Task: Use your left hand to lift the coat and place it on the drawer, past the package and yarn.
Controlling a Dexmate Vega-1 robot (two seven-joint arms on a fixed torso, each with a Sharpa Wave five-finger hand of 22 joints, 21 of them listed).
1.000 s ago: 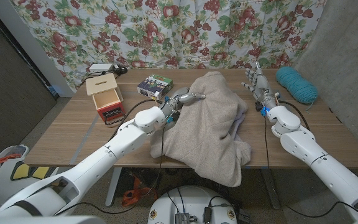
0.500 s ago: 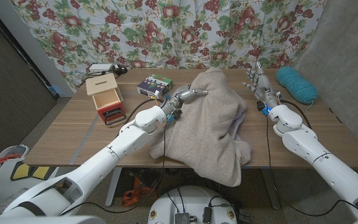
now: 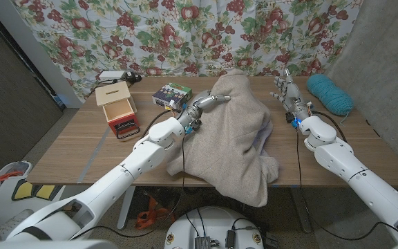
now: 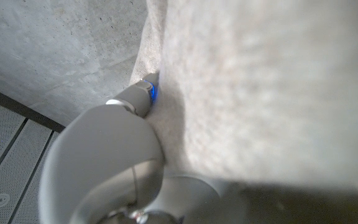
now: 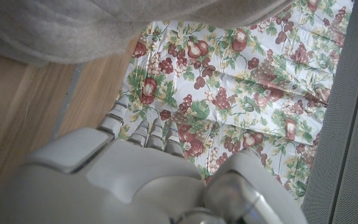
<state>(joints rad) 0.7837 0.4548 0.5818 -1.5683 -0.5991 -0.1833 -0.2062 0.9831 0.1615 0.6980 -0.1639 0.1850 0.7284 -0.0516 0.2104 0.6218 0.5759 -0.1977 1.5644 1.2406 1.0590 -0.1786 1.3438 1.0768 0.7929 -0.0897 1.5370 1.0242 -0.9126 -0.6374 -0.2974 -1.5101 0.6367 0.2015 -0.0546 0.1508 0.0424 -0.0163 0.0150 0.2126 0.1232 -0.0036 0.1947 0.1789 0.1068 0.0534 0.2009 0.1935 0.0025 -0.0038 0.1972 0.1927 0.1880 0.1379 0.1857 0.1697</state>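
My L hand (image 3: 206, 105) grips the coat (image 3: 235, 135), bunched up mid-table w/ hem over the near edge; R hand (image 3: 287, 90) upright beside it, fingers apart, holding nothing

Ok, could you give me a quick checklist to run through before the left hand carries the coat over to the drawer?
1. Left hand has hold of the coat: ok, its fingers are in the fabric and the top is raised into a peak.
2. Coat clear of the table: not ok, most of it lies on the wood and its hem hangs over the front edge.
3. Drawer top free to receive it: ok, nothing lies on it.
4. Package on the path: not ok, it sits between coat and drawer.
5. Right hand out of the way: ok, open beside the coat, near the yarn.
6. Grip firmness: cannot tell.
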